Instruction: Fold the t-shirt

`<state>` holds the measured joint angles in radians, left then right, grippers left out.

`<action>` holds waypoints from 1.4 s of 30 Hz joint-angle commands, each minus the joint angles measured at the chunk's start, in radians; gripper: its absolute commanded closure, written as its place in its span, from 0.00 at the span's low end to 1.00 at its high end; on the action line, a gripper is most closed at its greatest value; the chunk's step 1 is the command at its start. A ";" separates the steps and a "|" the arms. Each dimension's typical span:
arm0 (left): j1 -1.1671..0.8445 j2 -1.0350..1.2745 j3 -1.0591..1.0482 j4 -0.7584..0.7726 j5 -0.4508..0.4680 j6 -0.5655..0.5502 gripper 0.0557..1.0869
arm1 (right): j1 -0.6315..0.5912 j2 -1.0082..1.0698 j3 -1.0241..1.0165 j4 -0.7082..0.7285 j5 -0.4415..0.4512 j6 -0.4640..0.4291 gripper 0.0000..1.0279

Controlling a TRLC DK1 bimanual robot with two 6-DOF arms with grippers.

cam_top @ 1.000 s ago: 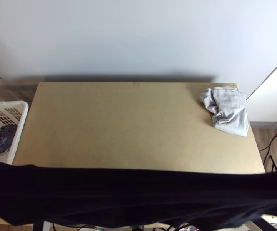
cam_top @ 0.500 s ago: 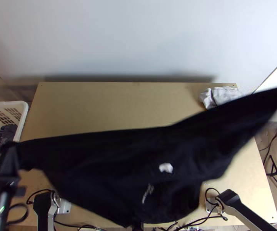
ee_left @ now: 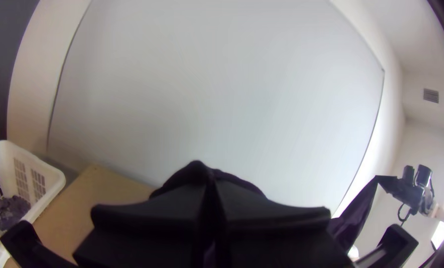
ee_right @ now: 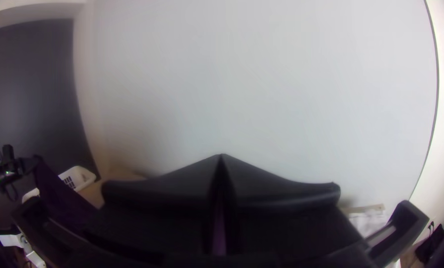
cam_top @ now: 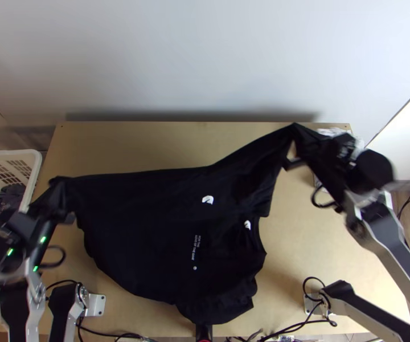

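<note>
Hanging soft and floppy, the black t-shirt (cam_top: 148, 219) looks light (maybe slippery too); the left gripper (ee_left: 211, 184) and right gripper (ee_right: 222, 160) pinch far-apart ends, good spots to hold.

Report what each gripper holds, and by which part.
The left gripper and right gripper hold the black t-shirt by opposite ends of its far edge.

top view | basket (cam_top: 21, 153) cut by left edge | pale cloth (cam_top: 330, 131) partly hidden by blurred right arm (cam_top: 380, 227)
</note>
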<state>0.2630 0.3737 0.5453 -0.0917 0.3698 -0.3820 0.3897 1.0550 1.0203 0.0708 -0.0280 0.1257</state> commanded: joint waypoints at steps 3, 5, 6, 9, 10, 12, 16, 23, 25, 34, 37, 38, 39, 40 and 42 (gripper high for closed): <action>-0.151 0.505 -0.100 0.411 -0.127 0.080 0.96 | -0.097 0.358 0.047 0.208 -0.024 0.003 0.97; -0.162 0.639 -0.048 0.469 -0.143 0.080 0.96 | -0.134 0.450 0.135 0.208 -0.024 0.028 0.97; -0.162 0.699 -0.015 0.480 -0.149 0.074 0.96 | -0.150 0.491 0.179 0.205 -0.024 0.043 0.97; -0.160 0.826 0.088 0.484 -0.149 0.071 0.96 | -0.192 0.608 0.282 0.199 -0.021 0.078 0.97; -0.159 0.855 0.113 0.504 -0.150 0.071 0.96 | -0.193 0.643 0.302 0.199 -0.016 0.072 0.97; -0.154 0.912 0.163 0.527 -0.155 0.071 0.96 | -0.193 0.698 0.322 0.224 0.011 0.040 0.97; -0.143 1.045 0.251 0.543 -0.178 0.084 0.96 | -0.173 0.813 0.350 0.291 0.043 -0.031 0.97; -0.127 1.271 0.352 0.596 -0.178 0.147 0.96 | -0.167 1.008 0.505 0.310 0.076 -0.035 0.97; -0.123 1.331 0.395 0.596 -0.178 0.149 0.96 | -0.172 1.063 0.566 0.308 0.080 -0.035 0.97; -0.123 1.487 0.536 0.593 -0.187 0.140 0.96 | -0.158 1.159 0.686 0.308 0.100 -0.029 0.97; -0.122 1.519 0.559 0.583 -0.198 0.135 0.80 | -0.152 1.148 0.669 0.307 0.108 -0.028 0.97; -0.119 1.525 0.564 0.578 -0.209 0.126 0.57 | -0.150 1.136 0.655 0.307 0.108 -0.015 0.97; -0.117 1.525 0.570 0.561 -0.212 0.121 0.29 | -0.150 1.119 0.641 0.305 0.109 0.002 0.97; -0.116 1.525 0.576 0.534 -0.213 0.120 0.07 | -0.147 1.099 0.620 0.307 0.109 0.009 0.97; -0.111 1.507 0.574 0.500 -0.215 0.117 0.04 | -0.134 1.042 0.570 0.307 0.109 0.023 0.97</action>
<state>0.1432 1.8511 1.0779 0.4782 0.1696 -0.2478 0.2352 2.1693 1.6558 0.3779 0.0753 0.1093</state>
